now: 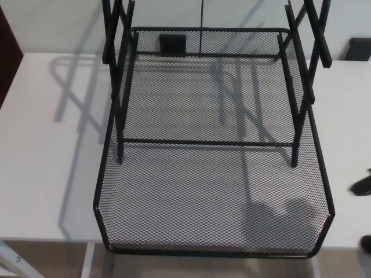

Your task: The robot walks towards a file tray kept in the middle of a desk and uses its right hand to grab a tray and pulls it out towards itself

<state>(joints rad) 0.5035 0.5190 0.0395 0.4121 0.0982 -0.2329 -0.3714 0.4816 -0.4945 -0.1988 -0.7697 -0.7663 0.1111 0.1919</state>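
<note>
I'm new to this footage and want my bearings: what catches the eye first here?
A large black mesh tray fills the middle, pulled forward so its front rim overhangs the near edge of the white desk. The file rack's black frame posts rise over its rear half. At the far right edge, only a dark sliver of the right robot hand shows.

The tray [214, 191] before me is black wire mesh in a fine diamond pattern, with a solid black rim. The frame [119, 87] over it is black too. My worktop [46, 150] is plain white, streaked with soft grey shadows. A sliver of my right hand [362, 186] shows black.
</note>
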